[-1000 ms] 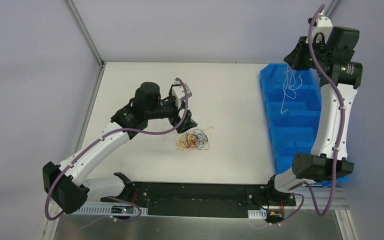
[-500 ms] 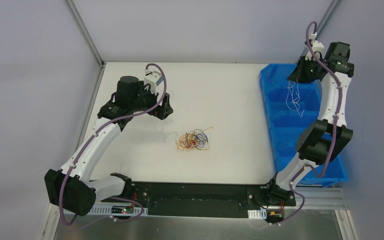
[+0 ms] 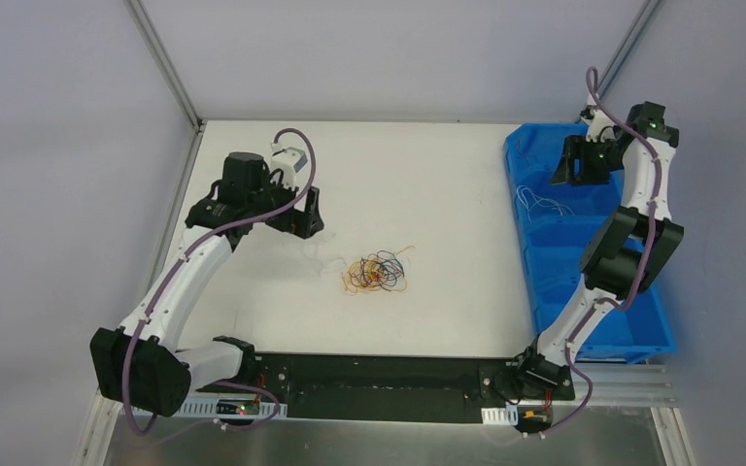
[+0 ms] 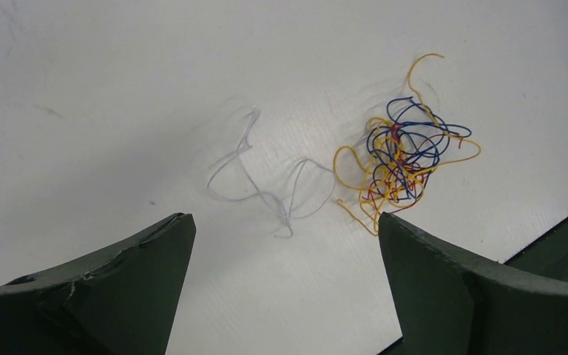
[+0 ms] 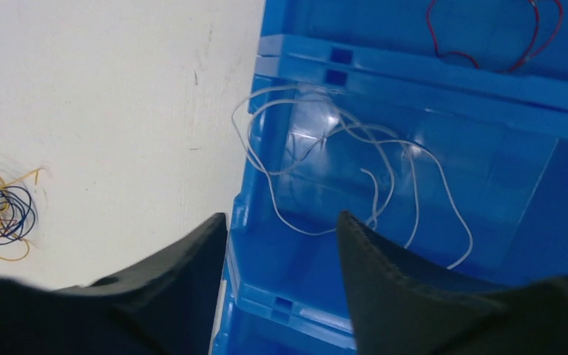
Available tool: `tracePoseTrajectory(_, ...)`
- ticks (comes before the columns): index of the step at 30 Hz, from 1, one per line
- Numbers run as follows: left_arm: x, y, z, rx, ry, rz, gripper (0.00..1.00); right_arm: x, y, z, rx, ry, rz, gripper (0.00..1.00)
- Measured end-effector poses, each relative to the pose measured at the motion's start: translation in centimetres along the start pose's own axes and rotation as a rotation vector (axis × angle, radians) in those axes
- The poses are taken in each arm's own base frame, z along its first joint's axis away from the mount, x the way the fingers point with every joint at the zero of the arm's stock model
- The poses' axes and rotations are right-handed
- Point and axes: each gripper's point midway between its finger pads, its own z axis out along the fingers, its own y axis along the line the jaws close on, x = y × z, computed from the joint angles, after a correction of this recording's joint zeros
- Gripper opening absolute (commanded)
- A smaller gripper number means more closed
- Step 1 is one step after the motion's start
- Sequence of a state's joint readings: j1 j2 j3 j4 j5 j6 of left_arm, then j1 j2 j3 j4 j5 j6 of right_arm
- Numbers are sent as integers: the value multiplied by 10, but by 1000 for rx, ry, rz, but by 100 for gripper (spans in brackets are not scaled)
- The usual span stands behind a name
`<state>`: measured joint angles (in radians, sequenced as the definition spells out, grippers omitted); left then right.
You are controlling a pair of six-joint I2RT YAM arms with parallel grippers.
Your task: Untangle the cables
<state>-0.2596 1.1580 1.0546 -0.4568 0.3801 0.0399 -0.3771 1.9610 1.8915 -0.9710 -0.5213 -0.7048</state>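
Observation:
The cables form a small knotted clump (image 3: pixel 377 273) of orange, blue and red wires at mid table, also seen as the clump (image 4: pixel 403 159) and, far left, the clump (image 5: pixel 0 214). A thin white cable (image 4: pixel 266 185) lies loose just left of it. My left gripper (image 3: pixel 298 214) hovers up and left of the clump; in its wrist view the left gripper (image 4: pixel 285 222) is open and empty. My right gripper (image 3: pixel 573 167) hangs over the blue bin (image 3: pixel 583 277); in its wrist view the right gripper (image 5: pixel 281 218) is open, and a white cable (image 5: pixel 355 170) lies loose in the compartment below.
The blue bin's dividers (image 5: pixel 414 81) split it into several compartments. A red cable (image 5: pixel 488 44) lies in the one beyond the white cable (image 3: pixel 541 202). A black base bar (image 3: pixel 379 383) runs along the near table edge. Frame posts stand at the back corners.
My right gripper opened and let the white cable go; it dropped from hanging into the bin. The right arm lowered towards the bin. My left arm pulled back left, away from the clump.

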Motion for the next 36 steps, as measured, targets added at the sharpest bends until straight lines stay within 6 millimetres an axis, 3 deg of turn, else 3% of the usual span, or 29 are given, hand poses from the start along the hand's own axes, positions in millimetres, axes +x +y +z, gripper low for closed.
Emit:
tracePoseTrajectory(3,12,16,-3,-44,65,-59,96,5,-14,-16,34,10,18,90)
tracePoseTrajectory(6,27,34,-5,-86,125,-137,93,0,-22,-34,66,-13,15,93)
tracePoseTrajectory(9,42,48,-4,-131,174,-225,89,-6,-4,-51,61,-32,-3,93)
tracePoseTrajectory(12,63,57,7,-148,252,-306,85,-15,41,-60,14,-51,-47,94)
tracePoseTrajectory(14,79,60,17,-145,312,-354,84,-18,90,-60,-56,-55,-91,95)
tracePoseTrajectory(18,107,65,42,-125,399,-434,88,4,176,-54,-203,-8,-154,96)
tracePoseTrajectory(20,113,65,55,-102,416,-459,87,20,203,-53,-249,28,-162,96)
tracePoseTrajectory(23,120,64,82,-37,437,-505,74,28,219,-54,-269,50,-151,96)
tracePoseTrajectory(25,125,61,96,4,457,-530,60,28,224,-54,-272,55,-139,96)
tracePoseTrajectory(29,120,41,116,105,463,-525,26,29,231,-54,-278,47,-110,96)
tracePoseTrajectory(33,126,14,125,191,504,-528,2,33,243,-58,-298,12,-91,96)
tracePoseTrajectory(36,115,5,123,232,496,-535,0,35,264,-63,-340,-27,-121,97)
